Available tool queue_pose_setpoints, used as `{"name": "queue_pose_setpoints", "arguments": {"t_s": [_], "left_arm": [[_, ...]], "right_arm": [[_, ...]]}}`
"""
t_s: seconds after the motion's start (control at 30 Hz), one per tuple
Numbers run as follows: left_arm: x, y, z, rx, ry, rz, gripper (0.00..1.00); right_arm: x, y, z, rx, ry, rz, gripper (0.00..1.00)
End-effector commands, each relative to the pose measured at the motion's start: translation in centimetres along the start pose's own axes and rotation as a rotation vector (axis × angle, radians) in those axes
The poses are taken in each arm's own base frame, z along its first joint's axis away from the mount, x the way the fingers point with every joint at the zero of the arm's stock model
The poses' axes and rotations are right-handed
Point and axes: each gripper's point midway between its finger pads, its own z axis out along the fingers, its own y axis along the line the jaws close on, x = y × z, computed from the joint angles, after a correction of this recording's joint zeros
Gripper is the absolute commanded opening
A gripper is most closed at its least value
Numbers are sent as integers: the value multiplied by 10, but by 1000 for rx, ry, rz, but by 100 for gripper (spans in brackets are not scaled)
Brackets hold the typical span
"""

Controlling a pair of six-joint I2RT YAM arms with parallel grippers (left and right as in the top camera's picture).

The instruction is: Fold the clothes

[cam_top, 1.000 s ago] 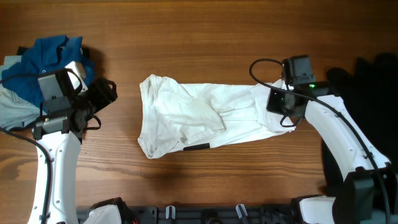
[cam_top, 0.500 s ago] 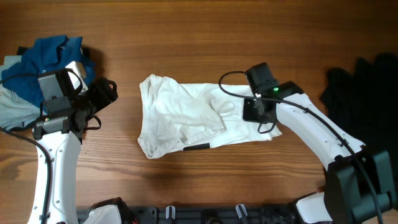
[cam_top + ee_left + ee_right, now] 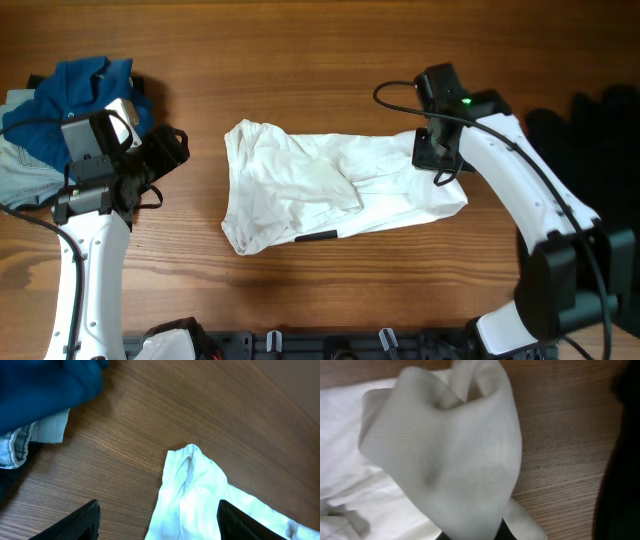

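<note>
Overhead: white shirt lies mid-frame on the wood-grain table, a thin crumpled fabric in a rough horizontal rectangle with soft ridges and a lumpier left half. A short black bar sits at its lower edge. The right gripper is over the shirt's upper right corner; its jaws are hidden by the wrist body here. The left gripper is at the left of frame, well apart from the shirt. A blue garment is heaped in the upper left over a pale denim piece, and a black garment is cut off at the right edge. Left wrist: both dark fingers are spread wide at the bottom edge and grip nothing. A rounded shirt corner shows at lower centre, touching neither finger; blue ribbed knit and a denim hem are in the upper left. Right wrist: a bunched fold of shirt with a fine weave fills the frame, out of focus. The jaws are clamped shut on it at bottom centre, only a dark sliver showing. Wood grain lies to the right, black cloth at the far right edge.
</note>
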Motion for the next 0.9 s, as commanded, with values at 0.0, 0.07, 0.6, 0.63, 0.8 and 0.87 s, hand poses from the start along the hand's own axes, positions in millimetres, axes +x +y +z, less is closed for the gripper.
{"name": "queue_pose_setpoints", "arguments": {"t_s": [0.0, 0.07, 0.6, 0.63, 0.8, 0.87], "left_arm": [[1, -5, -2, 20, -1, 15, 75], [1, -5, -2, 20, -1, 15, 75], [1, -5, -2, 20, -1, 15, 75], [1, -5, -2, 20, -1, 14, 75], [3, -4, -2, 17, 6, 12, 75], [3, -4, -2, 16, 8, 12, 75]], "right_arm": [[2, -23, 7, 152, 13, 26, 4], [3, -42, 4, 218, 17, 53, 4], [7, -15, 8, 86, 47, 30, 4], [10, -1, 11, 86, 48, 14, 5], [30, 46, 30, 27, 112, -31, 5], [33, 72, 36, -45, 118, -58, 18]]}}
